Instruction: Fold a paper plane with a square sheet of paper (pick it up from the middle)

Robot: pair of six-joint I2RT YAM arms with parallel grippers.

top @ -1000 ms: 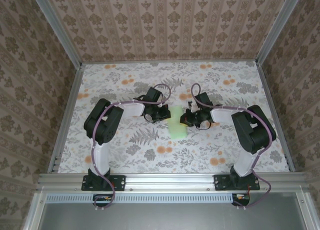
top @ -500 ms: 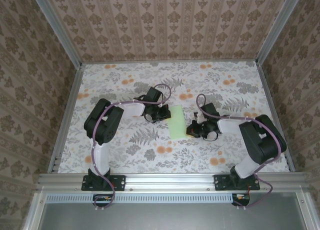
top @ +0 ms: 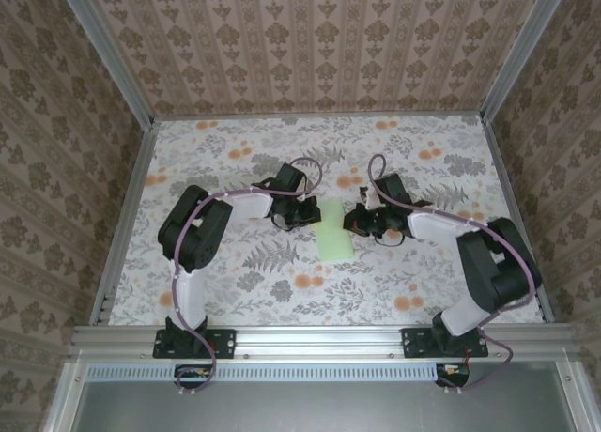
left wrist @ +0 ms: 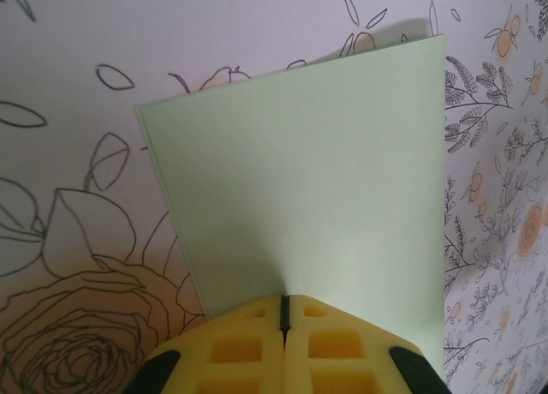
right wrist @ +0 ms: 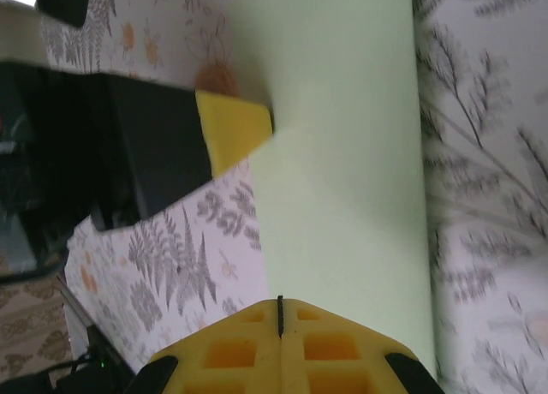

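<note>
Folded green paper lies flat mid table, L gripper at its 9 o'clock, R gripper at 3, both fully closed w/ tips at paper edges.

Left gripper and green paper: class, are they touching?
Touching. In the right wrist view the left gripper rests its shut yellow tip on the edge of the green paper, with no gap.
</note>
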